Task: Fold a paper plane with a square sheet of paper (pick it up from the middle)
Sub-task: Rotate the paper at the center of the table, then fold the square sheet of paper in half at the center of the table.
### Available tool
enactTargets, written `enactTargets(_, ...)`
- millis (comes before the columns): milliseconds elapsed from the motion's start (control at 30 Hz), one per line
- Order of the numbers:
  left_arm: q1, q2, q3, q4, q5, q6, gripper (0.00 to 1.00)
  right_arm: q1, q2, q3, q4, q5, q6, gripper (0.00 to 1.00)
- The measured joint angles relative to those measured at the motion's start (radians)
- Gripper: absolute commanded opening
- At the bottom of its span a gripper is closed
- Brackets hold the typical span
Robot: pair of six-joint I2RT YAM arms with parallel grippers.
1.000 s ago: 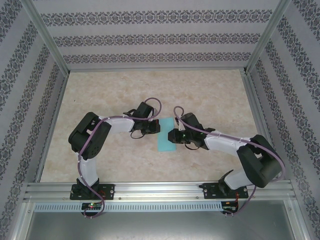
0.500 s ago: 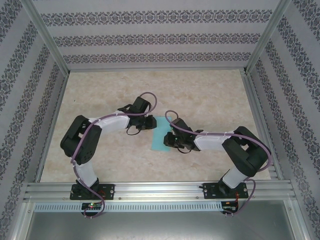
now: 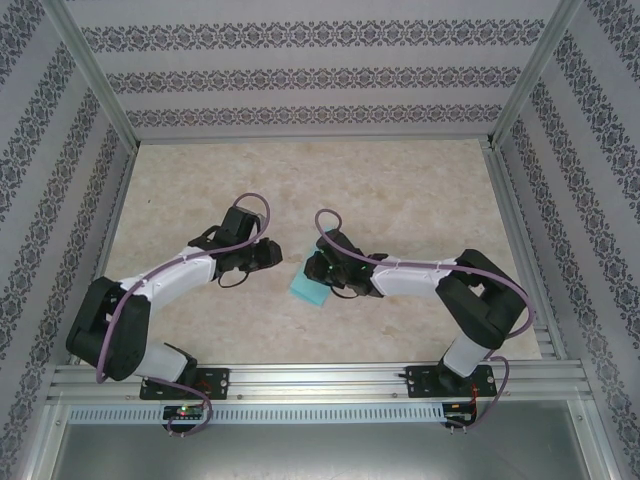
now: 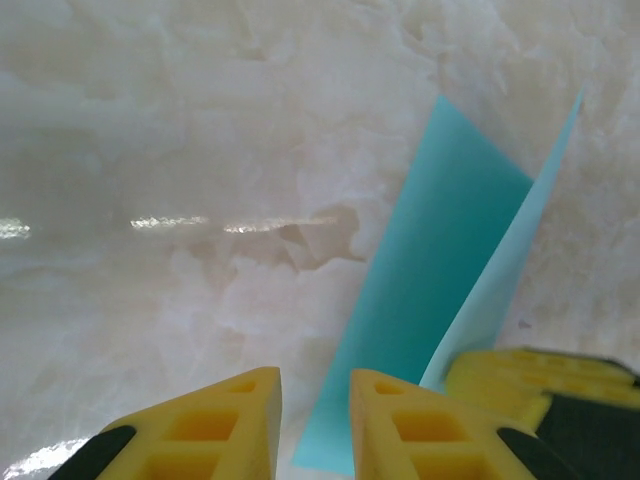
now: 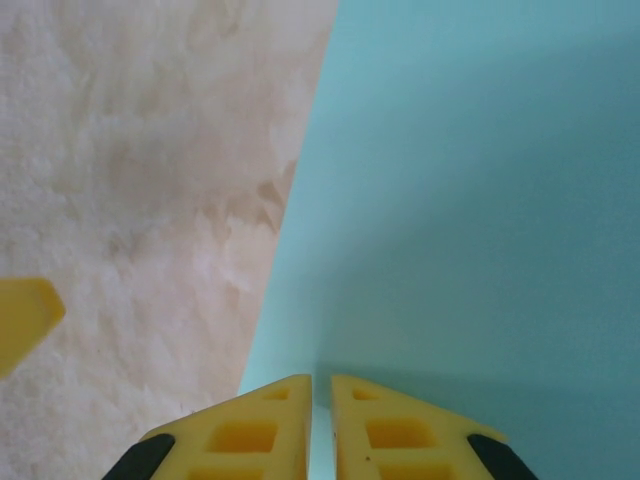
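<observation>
Where I start, at the right gripper [image 5: 321,385], the two yellow fingers sit pressed almost together with a thin sliver of teal between them: slightly open over the sheet of paper [image 5: 480,200].

- Right gripper, top view [image 3: 320,268]: low over the table, at the upper right edge of the paper, arm stretched in from the right.
- Left gripper [image 4: 315,375]: fingers narrowly parted, teal paper showing through the gap, nothing held. From above [image 3: 270,255] it sits just left of the paper, apart from it.
- Sheet of paper [image 3: 306,291]: small teal shape near the middle of the table, between the two grippers. In the left wrist view [image 4: 430,300] it is folded, with one darker layer lying flat and a paler layer standing up along its right side, rising to a sharp tip.
- Stray yellow tips: one of the left gripper's fingers [image 5: 22,318] at the left edge of my right wrist view; one of the right gripper's fingers [image 4: 530,375] beside the raised layer.
- Table [image 3: 400,180]: pale marbled surface.
- Walls [image 3: 300,75]: patterned strips on three sides.
- Rail [image 3: 320,380]: aluminium, carrying both arm bases.
</observation>
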Motion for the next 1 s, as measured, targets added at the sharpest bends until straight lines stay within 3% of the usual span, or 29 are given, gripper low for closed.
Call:
enactTargets(333, -0.146, -0.098, 0.004, -0.02, -0.013, -0.024, 0.14, -0.167, -0.061, -0.062, -0.031, -0.114, -0.2, 0.1)
enactTargets(700, -0.344, -0.02, 0.049, -0.018, -0.079, -0.124, 0.07, -0.168, 0.071, -0.062, 0.041, -0.192, -0.214, 0.09)
enactTargets(1000, -0.388, 0.159, 0.05, 0.034, -0.108, -0.193, 0.04, -0.138, 0.09, -0.101, 0.171, -0.16, -0.085, 0.1)
